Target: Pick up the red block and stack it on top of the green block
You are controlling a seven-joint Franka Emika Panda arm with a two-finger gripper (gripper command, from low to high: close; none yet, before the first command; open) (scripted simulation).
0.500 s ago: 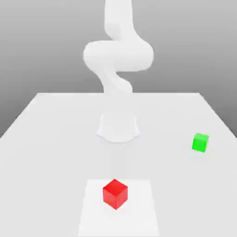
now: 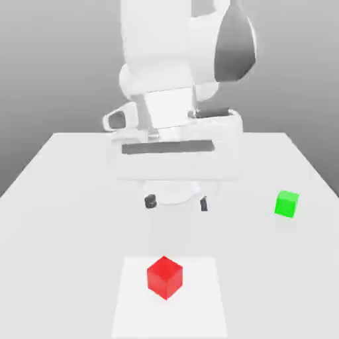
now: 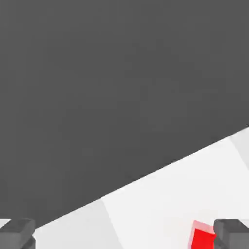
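The gripper [image 2: 177, 202] hangs above the middle of the white table [image 2: 59, 218] with its jaws spread wide and holding nothing — two dark fingertips [image 2: 150, 201] show well apart beneath the white hand. The red block [image 2: 164, 277] rests on a paler square patch [image 2: 202, 298] close to the table's near edge, apart from the gripper. The green block [image 2: 287, 203] sits alone near the edge on the exterior view's right — well apart from the red one.
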